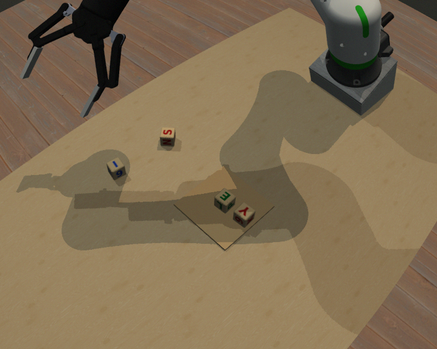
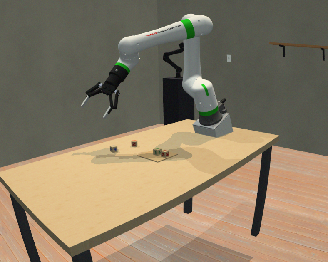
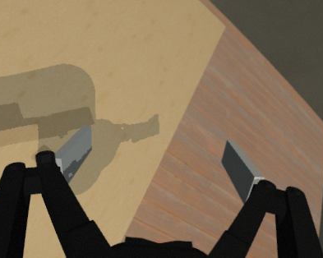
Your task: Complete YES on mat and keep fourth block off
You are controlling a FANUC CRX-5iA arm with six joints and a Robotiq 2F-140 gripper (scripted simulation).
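Black two-finger gripper [image 1: 59, 92] hangs fully open and empty high above the light wooden desk [image 1: 136, 281] edge, leaving the red-lettered wooden S block [image 1: 167, 135] reachable off the thin tan square mat [image 1: 226, 240].

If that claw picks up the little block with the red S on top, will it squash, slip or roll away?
Probably none. The S block looks like a stiff wooden cube, so it should not squash. Its flat sides should suit the tool's flat pads, so slipping seems unlikely. Resting on a flat face, it would likely slide, not roll.
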